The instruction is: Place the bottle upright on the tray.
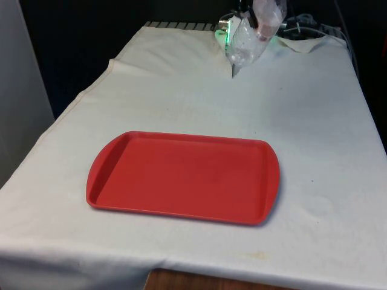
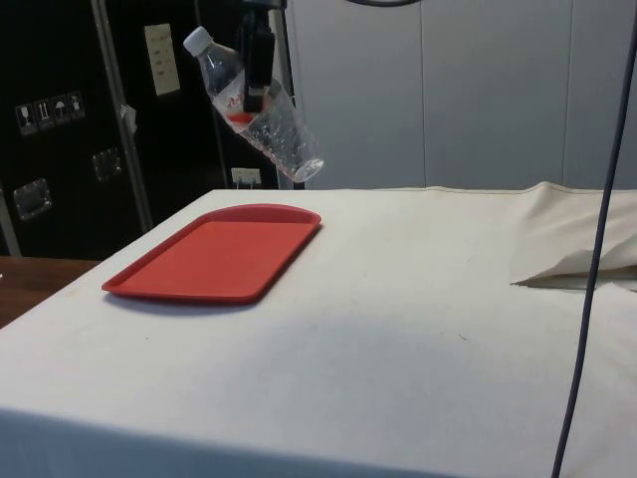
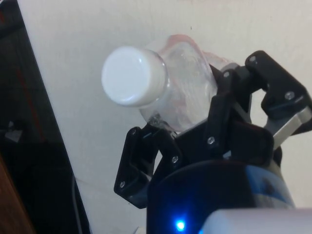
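One clear bottle (image 2: 261, 107), one red tray (image 1: 184, 177). Gripper (image 2: 257, 70) clamped on the bottle's upper body, holding it in the air above bare cloth beside the tray. Long axis tilted: white cap (image 3: 133, 76) up and leaning away from the tray, base down. Tray lies flat on the white cloth (image 1: 314, 121).
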